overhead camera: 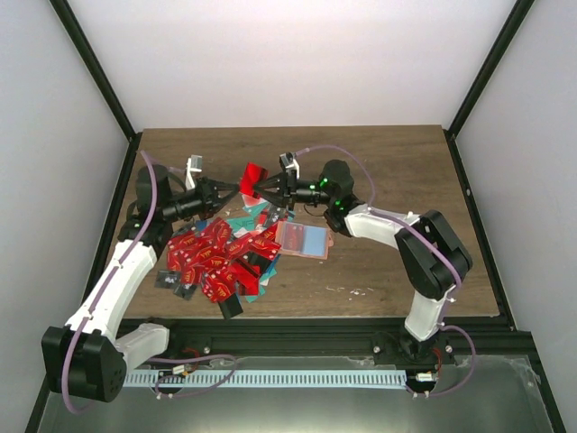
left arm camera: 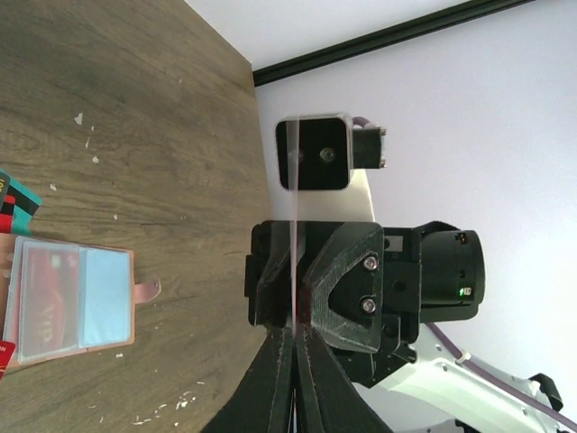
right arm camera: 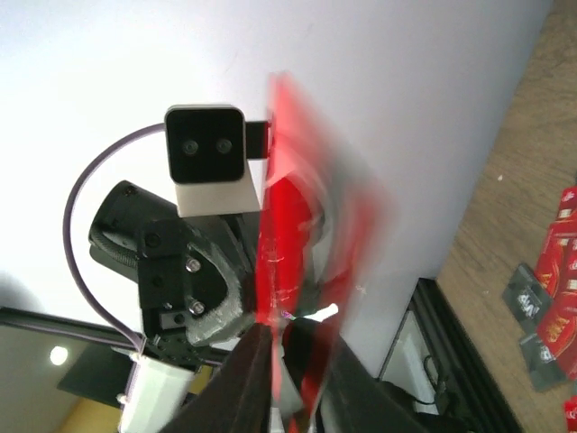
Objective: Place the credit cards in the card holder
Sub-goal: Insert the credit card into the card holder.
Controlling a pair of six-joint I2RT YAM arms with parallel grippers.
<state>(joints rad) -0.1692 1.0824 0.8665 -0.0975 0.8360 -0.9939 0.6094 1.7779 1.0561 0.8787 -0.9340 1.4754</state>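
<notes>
Red credit card [overhead camera: 251, 174], pinched in the left gripper [overhead camera: 235, 189], sits between the narrow jaws of the right gripper [overhead camera: 258, 188], whose grip I cannot tell; this hand-over next calls for a firm right hold.

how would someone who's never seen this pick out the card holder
On the wooden table, find the heap of red cards near the front edge, left of centre. The card holder lies flat at the heap's right edge. Unlike the cards, it is larger, pink-edged and open, with clear pockets showing red and light blue.
</notes>
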